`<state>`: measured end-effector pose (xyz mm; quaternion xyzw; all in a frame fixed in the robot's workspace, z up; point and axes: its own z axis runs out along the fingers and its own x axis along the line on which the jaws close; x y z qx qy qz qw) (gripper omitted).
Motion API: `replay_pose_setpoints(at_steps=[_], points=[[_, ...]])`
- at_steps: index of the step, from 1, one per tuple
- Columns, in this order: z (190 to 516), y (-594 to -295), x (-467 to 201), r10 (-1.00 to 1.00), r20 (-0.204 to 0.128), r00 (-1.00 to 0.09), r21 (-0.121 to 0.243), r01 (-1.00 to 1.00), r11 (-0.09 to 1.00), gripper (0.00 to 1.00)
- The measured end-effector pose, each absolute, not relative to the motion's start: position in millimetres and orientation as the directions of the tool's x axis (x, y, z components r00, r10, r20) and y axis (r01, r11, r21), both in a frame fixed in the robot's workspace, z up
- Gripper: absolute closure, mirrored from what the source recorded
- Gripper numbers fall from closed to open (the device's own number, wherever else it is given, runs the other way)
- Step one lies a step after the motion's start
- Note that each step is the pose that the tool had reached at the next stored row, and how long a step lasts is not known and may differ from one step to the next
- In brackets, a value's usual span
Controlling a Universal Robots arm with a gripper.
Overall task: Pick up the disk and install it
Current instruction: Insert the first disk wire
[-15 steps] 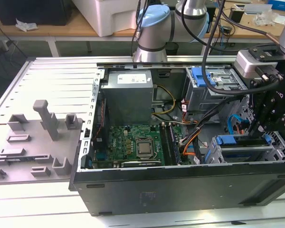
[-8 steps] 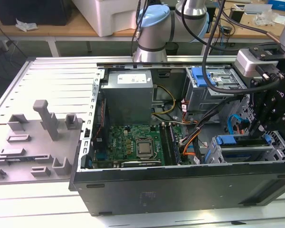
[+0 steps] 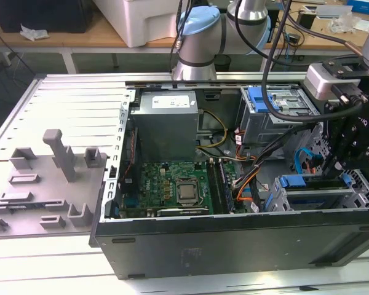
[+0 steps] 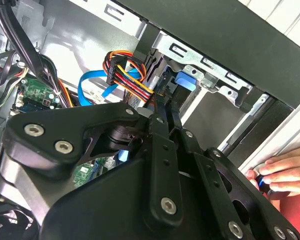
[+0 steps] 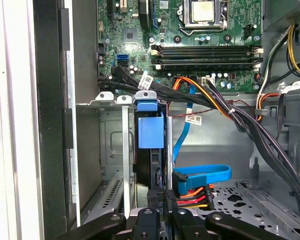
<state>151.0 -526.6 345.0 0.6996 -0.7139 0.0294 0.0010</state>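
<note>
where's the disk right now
The disk stands on edge in the grey drive cage just ahead of the gripper in the first wrist view, beside the blue data cable.

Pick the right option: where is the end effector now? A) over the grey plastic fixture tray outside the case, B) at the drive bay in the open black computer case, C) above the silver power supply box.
B: in the exterior view the black end effector sits over the blue-framed drive bay inside the open black computer case.

The disk sits edge-on in its cage, label hidden. A hand is cut off by the second wrist view's edge
</note>
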Motion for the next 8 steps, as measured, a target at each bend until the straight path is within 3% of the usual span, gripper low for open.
replay_pose_setpoints(at_steps=[8], points=[[345.0, -526.6, 151.1, -0.999, 0.043, -0.004, -0.041, -0.999, 0.003, 0.84]])
